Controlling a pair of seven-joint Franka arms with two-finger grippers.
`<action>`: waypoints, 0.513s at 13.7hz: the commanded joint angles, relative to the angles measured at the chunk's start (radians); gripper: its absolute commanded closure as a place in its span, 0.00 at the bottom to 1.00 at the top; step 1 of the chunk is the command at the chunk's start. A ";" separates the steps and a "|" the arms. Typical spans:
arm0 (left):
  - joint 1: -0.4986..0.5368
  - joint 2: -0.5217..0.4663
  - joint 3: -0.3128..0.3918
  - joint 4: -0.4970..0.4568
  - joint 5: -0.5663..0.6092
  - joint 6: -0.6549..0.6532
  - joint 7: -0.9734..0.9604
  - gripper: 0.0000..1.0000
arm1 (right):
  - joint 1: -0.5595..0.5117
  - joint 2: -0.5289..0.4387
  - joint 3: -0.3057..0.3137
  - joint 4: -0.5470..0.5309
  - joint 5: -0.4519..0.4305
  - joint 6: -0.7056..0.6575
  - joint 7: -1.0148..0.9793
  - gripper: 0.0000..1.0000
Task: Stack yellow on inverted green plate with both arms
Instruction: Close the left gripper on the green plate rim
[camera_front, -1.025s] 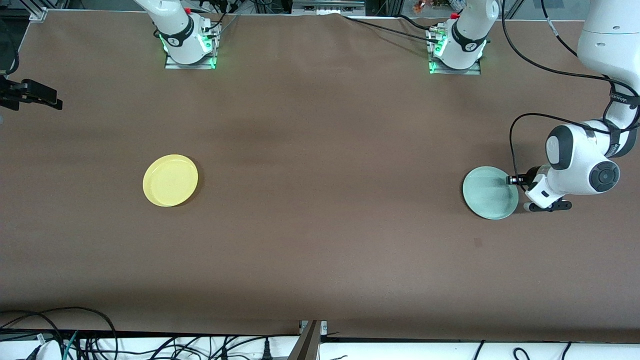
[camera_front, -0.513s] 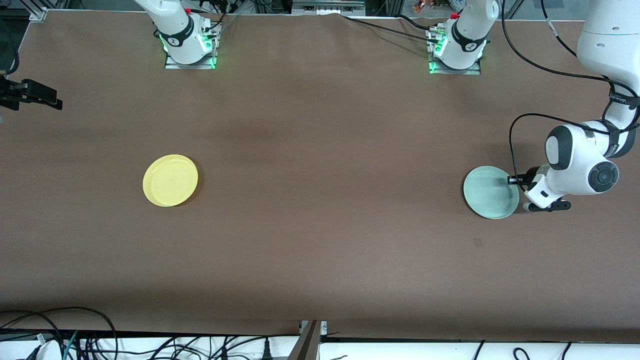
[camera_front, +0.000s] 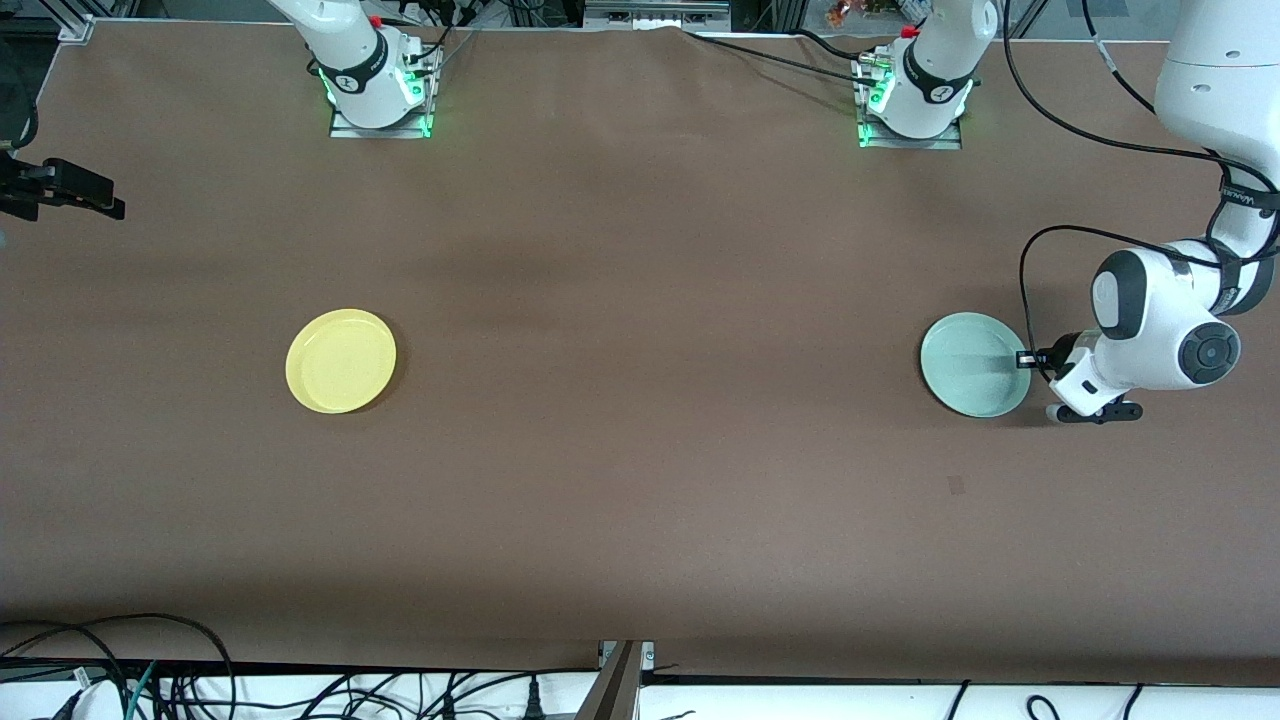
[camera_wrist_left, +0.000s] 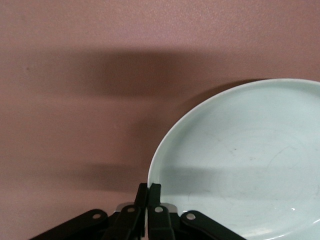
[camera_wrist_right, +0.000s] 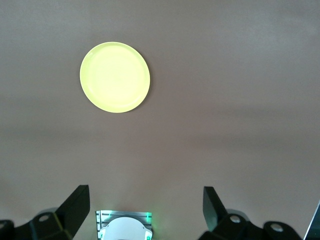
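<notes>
Now flip step in hand. Left gripper (camera_front: 1025, 360) pinched tight on rim of green plate (camera_front: 972, 364), mid-right of frame, plate still on table. Yellow (camera_front: 341, 360) flat, mid-left. Right gripper (camera_wrist_right: 145, 210) spread wide, waiting high over table (camera_front: 640, 480). Next: rotate wrist, turn plate over.

From my station, the small round pale mint-green plate (camera_wrist_left: 240, 165) runs off the left wrist view's edge, so I see only part of it. The left gripper (camera_wrist_left: 148, 192) shows just its black fingertips there, pinched at the plate's rim; the rest is cut off. In the front view that grip shows beside the white wrist. The right gripper (camera_wrist_right: 145, 205) shows only two black finger ends, and in the front view it sits half cropped at the frame's edge.
</notes>
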 joint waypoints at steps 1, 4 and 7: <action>-0.003 -0.004 -0.009 0.022 0.026 -0.004 0.009 1.00 | -0.007 0.003 0.002 0.016 0.005 -0.017 -0.005 0.00; -0.021 -0.016 -0.013 0.066 0.026 -0.037 0.004 1.00 | -0.007 0.001 0.002 0.016 0.005 -0.017 -0.005 0.00; -0.090 -0.018 -0.012 0.187 0.028 -0.168 -0.007 1.00 | -0.007 0.001 0.000 0.016 0.005 -0.017 -0.005 0.00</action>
